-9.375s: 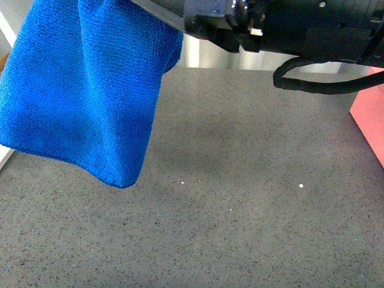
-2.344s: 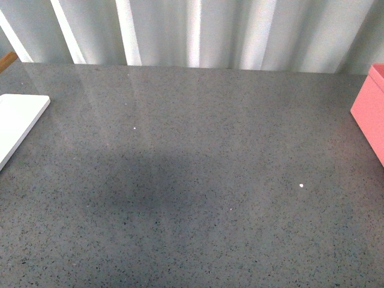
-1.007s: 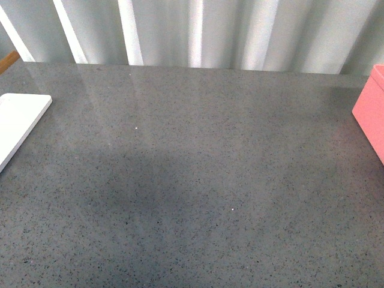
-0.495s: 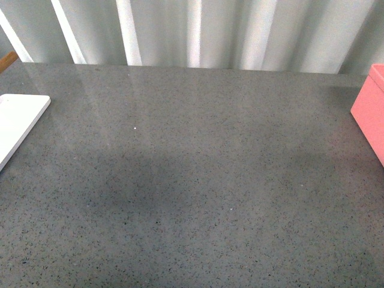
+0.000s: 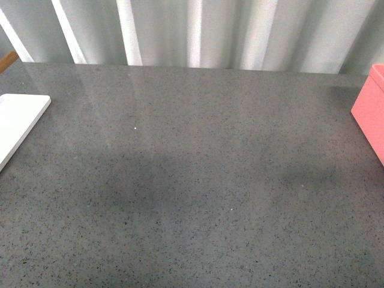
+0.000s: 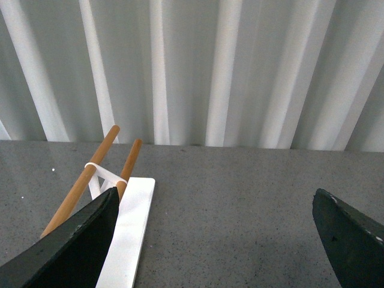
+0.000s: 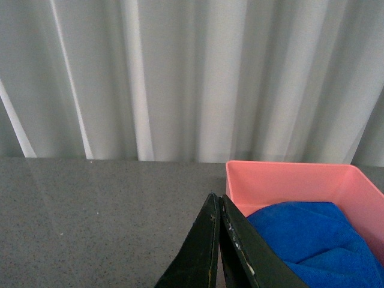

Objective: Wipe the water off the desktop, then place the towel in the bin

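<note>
The dark-grey speckled desktop (image 5: pixel 192 180) fills the front view, with no arm in it. The pink bin (image 5: pixel 370 114) stands at its right edge. In the right wrist view the blue towel (image 7: pixel 312 240) lies bunched inside the bin (image 7: pixel 288 180). My right gripper (image 7: pixel 217 201) is shut and empty, its tips just beside the bin's near corner. My left gripper (image 6: pixel 216 204) is open and empty above the desktop (image 6: pixel 228 210), its dark fingers (image 6: pixel 78 246) wide apart.
A flat white board (image 5: pixel 18 126) lies at the desktop's left edge; in the left wrist view it (image 6: pixel 129 234) carries a small rack with two wooden rods (image 6: pixel 84 180). A pale pleated curtain (image 5: pixel 192 30) hangs behind the desktop.
The towel hung in front of the camera from an arm 9.4 s ago; it and the arm have left the front view. A soft shadow has shifted towards the right.
</note>
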`<state>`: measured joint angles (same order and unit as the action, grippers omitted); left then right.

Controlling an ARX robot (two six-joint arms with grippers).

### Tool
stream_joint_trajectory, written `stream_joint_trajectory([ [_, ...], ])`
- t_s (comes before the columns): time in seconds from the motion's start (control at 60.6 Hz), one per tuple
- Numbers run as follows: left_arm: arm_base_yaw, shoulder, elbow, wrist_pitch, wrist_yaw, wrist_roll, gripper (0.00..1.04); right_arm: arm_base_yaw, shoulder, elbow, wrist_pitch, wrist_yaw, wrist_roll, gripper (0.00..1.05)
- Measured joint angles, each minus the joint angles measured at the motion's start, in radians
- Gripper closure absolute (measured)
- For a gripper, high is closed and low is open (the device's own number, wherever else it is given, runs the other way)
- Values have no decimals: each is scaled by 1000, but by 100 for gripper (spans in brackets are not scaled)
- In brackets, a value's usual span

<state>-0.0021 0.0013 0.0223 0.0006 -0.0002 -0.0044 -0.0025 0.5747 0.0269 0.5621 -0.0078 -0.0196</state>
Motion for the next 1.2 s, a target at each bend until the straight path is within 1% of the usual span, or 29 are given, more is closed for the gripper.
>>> stream_joint_trajectory([
  [0.363, 0, 0, 0, 0, 0, 0, 7, 0, -218, -2, -203, 3, 3, 102],
  [0.974, 0, 0, 0, 0, 0, 0, 7, 0, -403, -3, -387, 4, 7, 102],
  [1.056, 0, 0, 0, 0, 0, 0, 7, 0, -517, -3, -538, 4, 9, 102],
  [1.205, 0, -1, 0, 0, 0, 0, 7, 0, -570, -3, -560, 6, 9, 102],
])
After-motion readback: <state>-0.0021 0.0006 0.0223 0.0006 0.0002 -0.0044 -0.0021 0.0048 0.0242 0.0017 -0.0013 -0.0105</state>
